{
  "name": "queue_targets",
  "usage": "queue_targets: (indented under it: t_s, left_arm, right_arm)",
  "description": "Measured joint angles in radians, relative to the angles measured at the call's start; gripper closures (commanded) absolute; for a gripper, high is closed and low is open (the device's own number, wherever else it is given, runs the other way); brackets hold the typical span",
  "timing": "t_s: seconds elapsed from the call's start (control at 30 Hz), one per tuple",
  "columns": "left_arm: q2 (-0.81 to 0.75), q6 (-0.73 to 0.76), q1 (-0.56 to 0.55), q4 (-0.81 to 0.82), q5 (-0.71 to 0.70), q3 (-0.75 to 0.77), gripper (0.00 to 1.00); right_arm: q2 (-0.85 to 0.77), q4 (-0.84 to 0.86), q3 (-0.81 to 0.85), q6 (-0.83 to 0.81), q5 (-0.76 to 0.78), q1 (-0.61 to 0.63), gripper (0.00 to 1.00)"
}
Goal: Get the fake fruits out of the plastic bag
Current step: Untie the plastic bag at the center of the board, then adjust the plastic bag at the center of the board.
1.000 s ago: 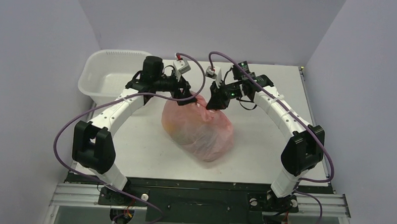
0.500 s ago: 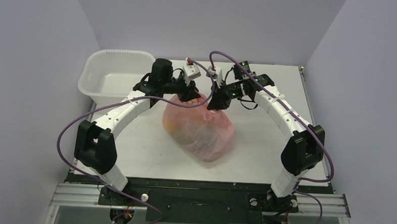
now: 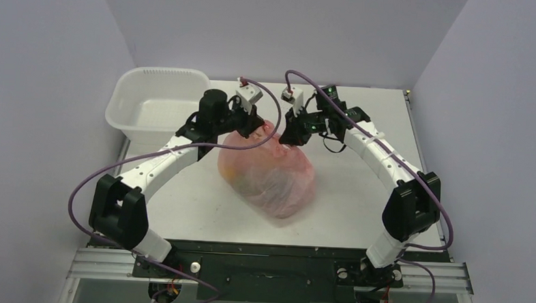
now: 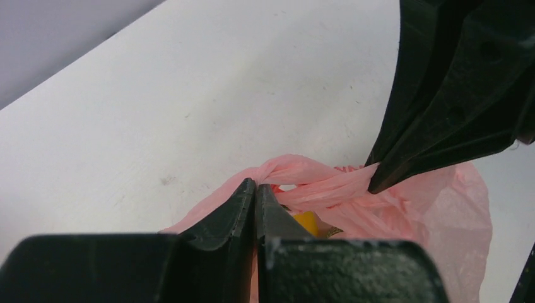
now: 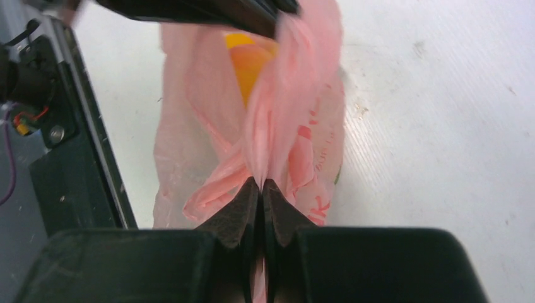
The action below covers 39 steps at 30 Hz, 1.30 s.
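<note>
The left gripper (image 4: pixel 255 189) and right gripper (image 5: pixel 260 186) each pinch the top of the thin, translucent pink plastic bag (image 3: pixel 271 179), a glossy orange fake fruit (image 5: pixel 249 63) inside; open white table (image 3: pixel 359 196) to its right.

The top camera looks down from high up at the near side onto the whole tabletop (image 3: pixel 345 196). The wrist cameras sit very close, looking past the left gripper (image 4: pixel 255 189) and right gripper (image 5: pixel 260 186). All share the plastic bag (image 3: pixel 271 179).

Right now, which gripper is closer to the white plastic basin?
Left. The left gripper pinches the pink plastic bag on the side toward the white plastic basin; the right gripper pinches it on the side away.
</note>
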Motion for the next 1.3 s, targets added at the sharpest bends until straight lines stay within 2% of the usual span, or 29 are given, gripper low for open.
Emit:
queue_targets:
  t_s: [0.17, 0.37, 0.43, 0.5, 0.67, 0.8, 0.97, 1.03, 1.07, 1.1, 1.17, 1.3]
  left_arm:
    - [-0.166, -0.269, -0.014, 0.206, -0.299, -0.190, 1.00]
    - [-0.296, -0.599, -0.014, 0.454, -0.614, -0.405, 1.00]
    - [-0.326, -0.701, -0.014, 0.524, -0.703, -0.488, 1.00]
    - [-0.348, -0.787, -0.014, 0.588, -0.772, -0.566, 1.00]
    - [-0.358, -0.961, -0.016, 0.689, -0.859, -0.665, 1.00]
    - [-0.375, -1.038, -0.032, 0.723, -0.888, -0.689, 1.00]
    - [-0.432, -1.065, -0.048, 0.703, -0.895, -0.694, 1.00]
    - [-0.453, -1.030, -0.048, 0.666, -0.876, -0.684, 0.86]
    - [-0.462, -1.003, -0.048, 0.634, -0.863, -0.672, 0.69]
    - [-0.470, -0.967, -0.047, 0.598, -0.843, -0.655, 0.57]
    - [-0.489, -0.885, -0.038, 0.538, -0.789, -0.622, 0.50]
    - [-0.543, -0.657, -0.021, 0.340, -0.582, -0.506, 0.35]
  right_arm:
    - [-0.166, 0.333, -0.288, 0.274, 0.198, 0.010, 1.00]
    - [-0.523, 0.866, -0.762, 0.629, 0.679, 0.119, 1.00]
    - [-0.603, 1.049, -0.890, 0.733, 0.872, 0.194, 1.00]
    - [-0.639, 1.160, -0.972, 0.842, 1.059, 0.260, 1.00]
    - [-0.632, 1.201, -1.024, 1.164, 1.540, 0.412, 1.00]
    - [-0.612, 1.081, -0.993, 1.390, 1.814, 0.496, 1.00]
    - [-0.612, 0.963, -0.948, 1.513, 1.940, 0.512, 1.00]
    - [-0.612, 0.976, -0.948, 1.483, 1.946, 0.513, 1.00]
    - [-0.612, 0.998, -0.954, 1.440, 1.938, 0.512, 1.00]
    - [-0.613, 1.033, -0.965, 1.380, 1.925, 0.511, 1.00]
    - [-0.615, 1.085, -0.985, 1.249, 1.871, 0.502, 1.00]
    - [-0.627, 1.153, -1.010, 0.987, 1.692, 0.483, 1.00]
